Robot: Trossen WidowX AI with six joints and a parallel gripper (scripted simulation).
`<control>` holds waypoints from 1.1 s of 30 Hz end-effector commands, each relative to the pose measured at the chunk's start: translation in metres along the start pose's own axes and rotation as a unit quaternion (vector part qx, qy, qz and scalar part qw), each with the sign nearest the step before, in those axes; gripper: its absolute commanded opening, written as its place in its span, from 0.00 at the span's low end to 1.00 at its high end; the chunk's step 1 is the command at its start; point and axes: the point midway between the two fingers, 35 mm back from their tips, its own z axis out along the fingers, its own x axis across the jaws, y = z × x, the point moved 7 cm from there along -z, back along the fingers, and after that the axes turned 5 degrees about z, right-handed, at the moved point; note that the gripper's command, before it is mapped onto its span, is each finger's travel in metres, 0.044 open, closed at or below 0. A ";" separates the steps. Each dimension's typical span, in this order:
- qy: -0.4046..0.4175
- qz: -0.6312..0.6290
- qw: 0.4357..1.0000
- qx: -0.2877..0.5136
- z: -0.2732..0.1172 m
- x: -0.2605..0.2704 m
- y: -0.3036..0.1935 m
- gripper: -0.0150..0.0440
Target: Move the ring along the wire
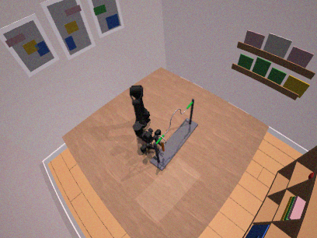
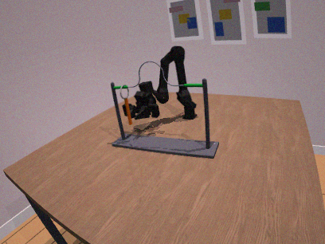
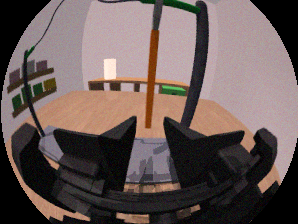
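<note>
The ring (image 2: 120, 92) (image 3: 158, 16) hangs on the green part (image 1: 159, 140) (image 2: 118, 87) (image 3: 180, 5) of the wire beside one post (image 1: 158, 155) (image 2: 119, 116) (image 3: 199, 65). Its orange handle (image 1: 163, 147) (image 2: 127, 112) (image 3: 151, 80) points down. My gripper (image 1: 151, 141) (image 2: 133, 112) (image 3: 149, 119) is partly open and empty. In the wrist view the handle shows above the gap between the fingertips, in front of them and not gripped. The other green part (image 1: 189, 105) (image 2: 193, 84) (image 3: 30, 51) is by the far post (image 1: 191, 113) (image 2: 206, 116).
The thin grey wire (image 2: 149, 61) (image 3: 47, 25) rises in a hump between the green parts, then dips. It passes close to the arm in the top and exterior views. Both posts stand on a grey base plate (image 1: 179, 140) (image 2: 167, 146) on the wooden table (image 1: 221, 148) (image 2: 159, 191).
</note>
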 end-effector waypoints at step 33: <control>-0.001 0.001 1.000 -0.004 0.046 0.001 0.000 0.53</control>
